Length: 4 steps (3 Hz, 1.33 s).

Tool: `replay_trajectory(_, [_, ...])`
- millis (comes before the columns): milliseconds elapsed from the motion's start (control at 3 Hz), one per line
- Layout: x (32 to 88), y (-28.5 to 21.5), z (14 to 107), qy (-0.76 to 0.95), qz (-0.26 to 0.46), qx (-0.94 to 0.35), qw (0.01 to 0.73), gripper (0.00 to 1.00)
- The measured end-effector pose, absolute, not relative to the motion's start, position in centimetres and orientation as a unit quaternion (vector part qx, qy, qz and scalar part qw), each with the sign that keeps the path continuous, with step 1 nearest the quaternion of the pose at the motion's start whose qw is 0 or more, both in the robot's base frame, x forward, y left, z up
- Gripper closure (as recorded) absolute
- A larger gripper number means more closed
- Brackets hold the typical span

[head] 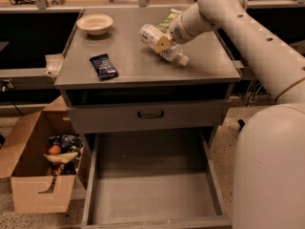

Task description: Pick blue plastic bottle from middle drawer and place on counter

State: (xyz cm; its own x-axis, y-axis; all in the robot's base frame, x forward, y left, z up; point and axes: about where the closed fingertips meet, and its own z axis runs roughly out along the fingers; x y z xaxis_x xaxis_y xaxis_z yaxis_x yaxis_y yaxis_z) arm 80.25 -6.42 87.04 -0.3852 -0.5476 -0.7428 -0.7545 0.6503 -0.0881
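The blue plastic bottle [150, 33] is tilted in the opening tool [163, 43] over the bench [128, 63], its cap end apparently touching it, ready for release.

On my feed the gripper [163, 42] sits over the right half of the counter [133, 66], opening around the blue plastic bottle [151, 34]. The bottle's tilted, cap end down near the surface, and I can't tell if it's touching. There's a green snack bag [167, 20] just behind. A dark blue wrapper [103, 66] and a bowl [95, 24] are further left in my view. The middle drawer [152, 194] is pulled out below.
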Motion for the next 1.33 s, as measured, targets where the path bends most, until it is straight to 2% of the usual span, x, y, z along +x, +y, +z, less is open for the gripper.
replay_trajectory(1000, [80.3, -6.4, 87.0, 0.821, 0.134, -0.396, 0.388, 0.04])
replay_trajectory(1333, [80.3, -6.1, 89.6, 0.806, 0.145, -0.394, 0.417, 0.0])
